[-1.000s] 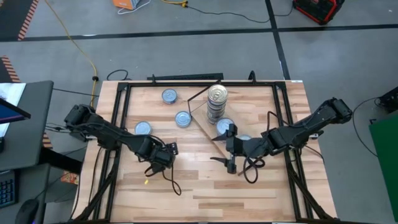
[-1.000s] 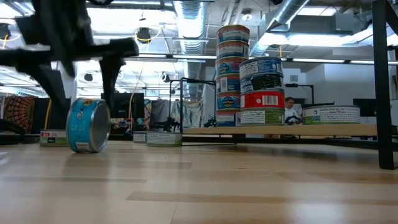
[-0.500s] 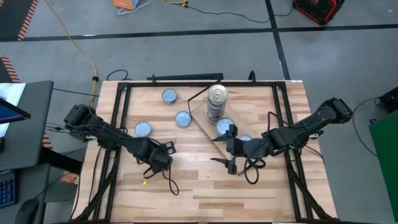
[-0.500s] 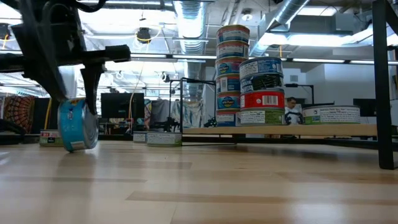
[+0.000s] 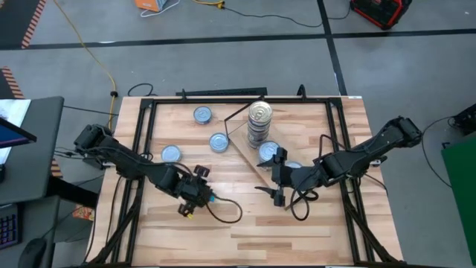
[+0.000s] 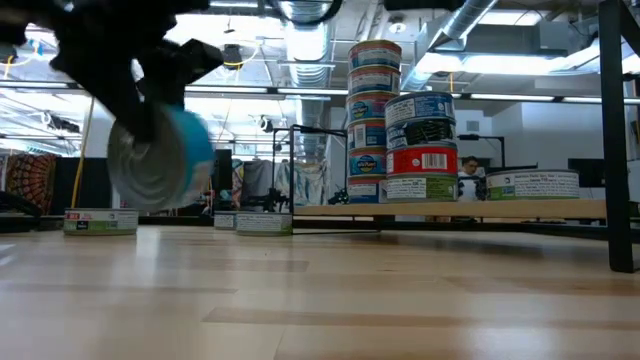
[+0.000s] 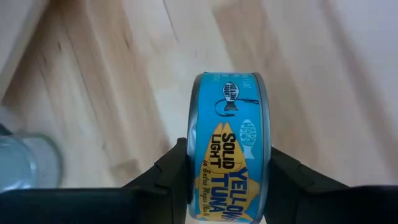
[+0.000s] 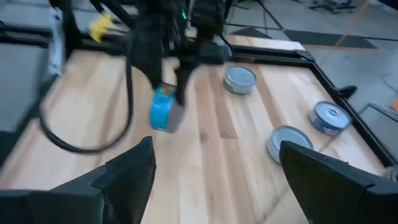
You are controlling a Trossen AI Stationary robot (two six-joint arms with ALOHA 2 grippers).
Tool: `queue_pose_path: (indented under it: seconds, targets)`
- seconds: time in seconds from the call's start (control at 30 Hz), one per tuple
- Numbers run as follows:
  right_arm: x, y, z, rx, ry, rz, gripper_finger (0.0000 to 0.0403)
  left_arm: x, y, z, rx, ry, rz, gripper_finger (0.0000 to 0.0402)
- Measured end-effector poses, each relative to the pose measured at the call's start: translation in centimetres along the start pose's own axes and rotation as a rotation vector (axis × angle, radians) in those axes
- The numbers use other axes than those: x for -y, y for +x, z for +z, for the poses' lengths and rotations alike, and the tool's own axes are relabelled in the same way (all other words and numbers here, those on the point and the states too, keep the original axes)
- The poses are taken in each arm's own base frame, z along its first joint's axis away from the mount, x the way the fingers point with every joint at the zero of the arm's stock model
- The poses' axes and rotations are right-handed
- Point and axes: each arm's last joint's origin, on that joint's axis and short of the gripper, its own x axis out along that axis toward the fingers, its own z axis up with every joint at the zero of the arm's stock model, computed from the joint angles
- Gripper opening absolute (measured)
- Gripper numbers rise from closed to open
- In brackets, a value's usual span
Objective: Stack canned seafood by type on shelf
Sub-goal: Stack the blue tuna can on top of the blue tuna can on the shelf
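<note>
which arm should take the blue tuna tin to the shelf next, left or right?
Left, most likely. The left gripper is already shut on the blue tuna tin, held clear of the tabletop. The right gripper is open and empty beside the shelf, so using it would need a handover.

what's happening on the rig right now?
The left gripper holds a blue tuna tin on edge, clear of the tabletop. The right gripper waits with jaws open beside the shelf, which carries two stacks of tins. Three loose tins lie on the table.
</note>
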Motion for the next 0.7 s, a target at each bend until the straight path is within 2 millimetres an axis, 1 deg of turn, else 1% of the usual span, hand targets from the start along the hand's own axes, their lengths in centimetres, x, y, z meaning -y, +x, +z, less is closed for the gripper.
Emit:
queue_pose_path:
  seconds: [0.07,0.13,0.27,0.37,0.47,0.53,0.63,0.7]
  targets:
    - [0.0,0.3,-0.6,-0.018,-0.013,-0.027,0.0363,-0.1,-0.3,0.2,0.076,-0.090,-0.016,0.0136]
    - [-0.2,0.3,-0.8,-0.016,-0.007,-0.031,0.0359,0.0,-0.2,0.0,0.166,-0.156,-0.022,0.0136]
    - [-0.7,-0.1,-0.6,0.008,0.000,-0.014,0.0346,0.3,0.8,-0.9,0.363,-0.244,-0.036,0.0136]
    - [-1.1,-0.3,-0.7,0.005,0.011,0.005,0.0337,0.0,1.4,-1.2,0.526,-0.348,-0.021,0.0136]
    - [-1.4,0.0,-1.0,-0.011,0.032,0.021,0.0333,-0.6,1.6,-1.0,0.662,-0.457,-0.017,0.0136]
    - [-1.7,0.4,-1.2,-0.028,0.029,0.056,0.0333,-1.0,1.5,-0.9,0.717,-0.490,-0.019,0.0137]
    - [-2.0,1.0,-1.6,-0.052,0.026,0.113,0.0333,-1.4,1.4,-0.9,0.792,-0.492,-0.008,0.0137]
    - [-2.3,1.5,-1.9,-0.067,0.018,0.109,0.0333,-1.6,1.4,-0.9,0.838,-0.489,0.006,0.0137]
